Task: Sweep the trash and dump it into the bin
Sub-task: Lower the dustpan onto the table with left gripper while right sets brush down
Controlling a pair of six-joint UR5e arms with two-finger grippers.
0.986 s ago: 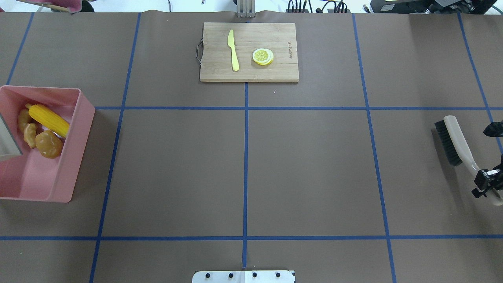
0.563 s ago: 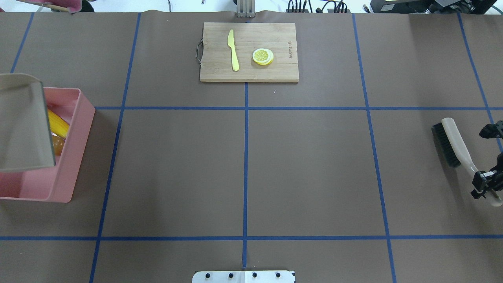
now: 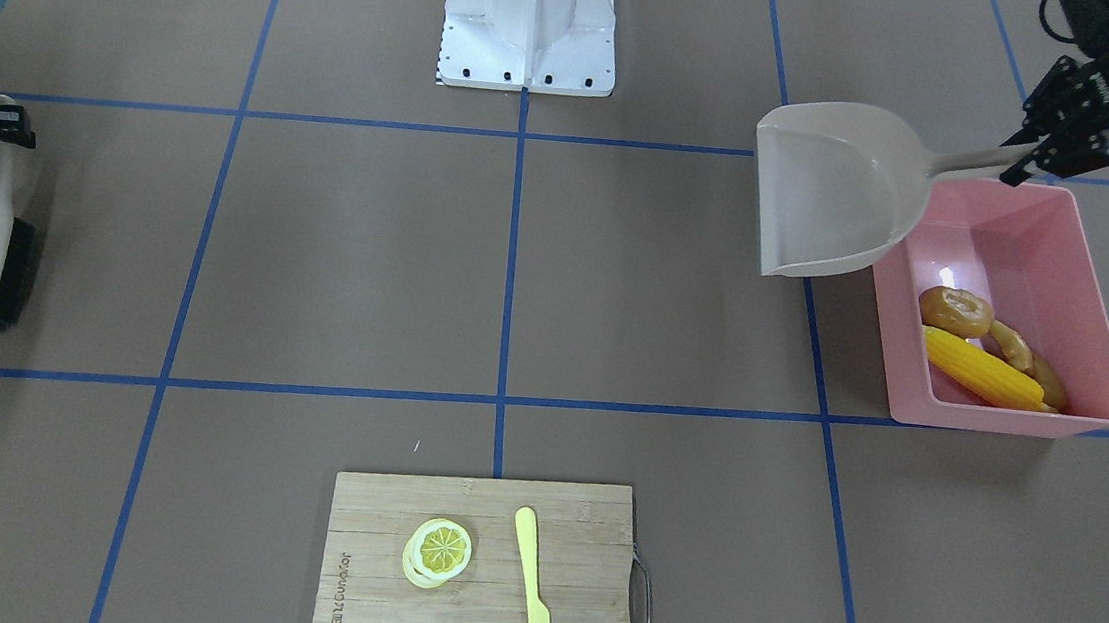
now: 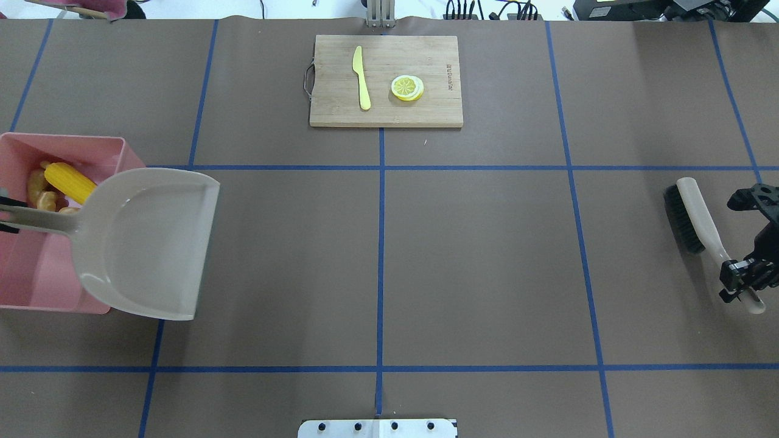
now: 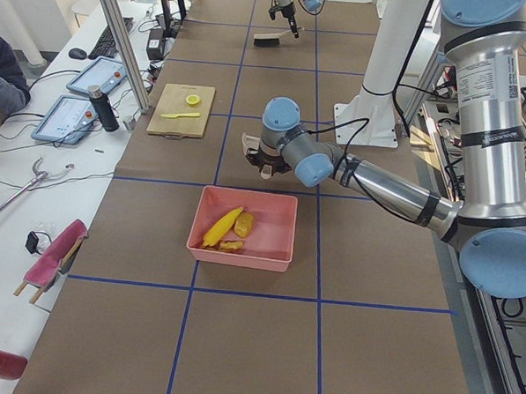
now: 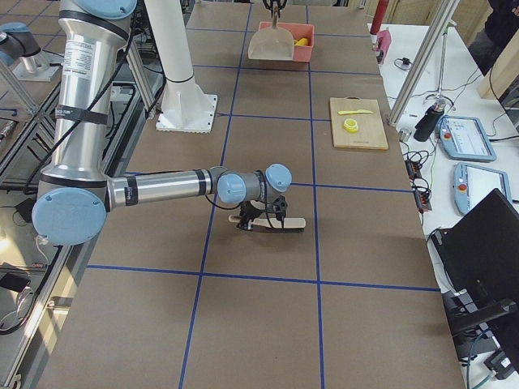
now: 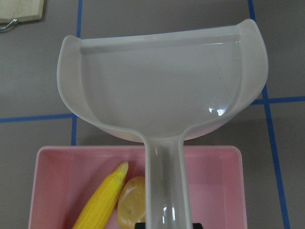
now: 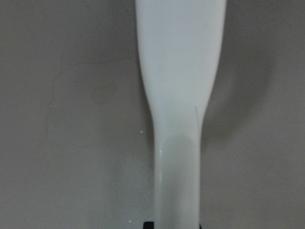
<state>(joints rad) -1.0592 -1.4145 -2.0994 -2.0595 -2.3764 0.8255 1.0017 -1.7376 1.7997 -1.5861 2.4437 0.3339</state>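
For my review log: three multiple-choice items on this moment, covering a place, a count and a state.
1. The yellow toy corn cob lies: A) on the wooden board B) in the pink rectangular plastic tub C) on the table
2. Toy foods in the tub: A) one B) three C) five
3. The translucent white dustpan in the left gripper is: A) empty B) holding corn C) holding a knife
B: the cob shows inside the tub. B: cob, knobbly root, brown potato. A: its scoop is bare.

Potato (image 7: 129, 206) partly behind dustpan handle (image 7: 164, 181)
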